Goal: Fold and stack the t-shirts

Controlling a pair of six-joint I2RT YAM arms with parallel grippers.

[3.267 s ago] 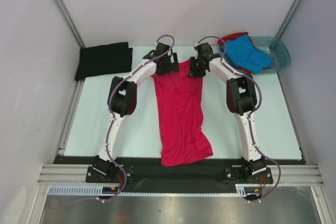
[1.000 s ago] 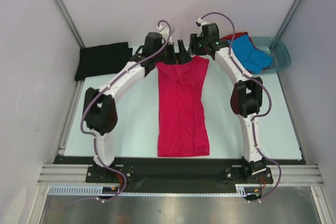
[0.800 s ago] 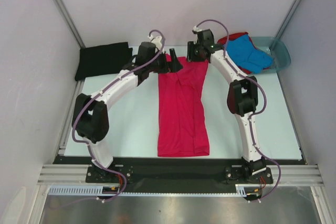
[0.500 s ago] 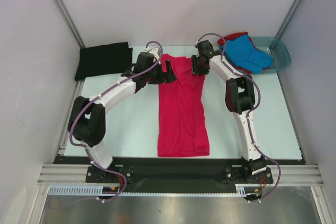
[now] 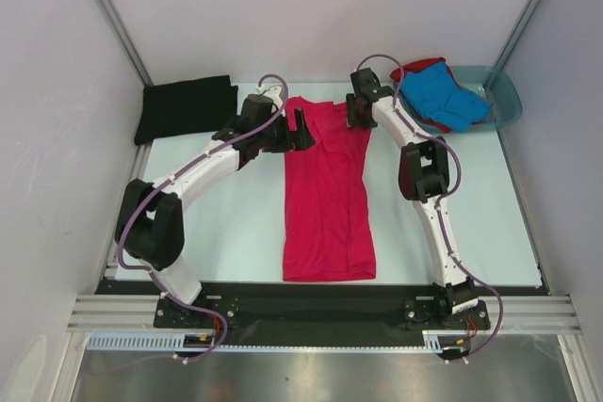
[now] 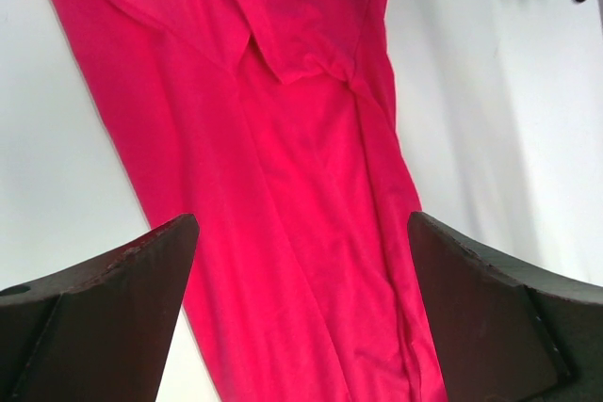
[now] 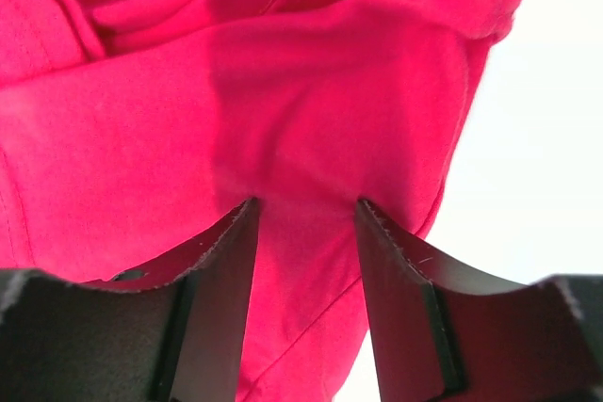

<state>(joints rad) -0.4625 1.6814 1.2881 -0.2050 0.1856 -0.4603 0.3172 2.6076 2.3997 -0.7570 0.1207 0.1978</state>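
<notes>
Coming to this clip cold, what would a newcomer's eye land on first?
The magenta-pink t-shirt, folded into a long narrow strip down the middle of the table, stands out first, with the left gripper wide open over its far left edge and the right gripper, jaws partly apart, at its far right corner. Then the black t-shirt folded at the far left, and the blue t-shirt heaped in the teal basin at the far right.

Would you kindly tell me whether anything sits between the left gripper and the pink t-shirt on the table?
Nothing visible does. The left gripper, jaws wide open, hangs over the pink t-shirt with only bare cloth beneath it. The right gripper is at the shirt's far right corner.
</notes>
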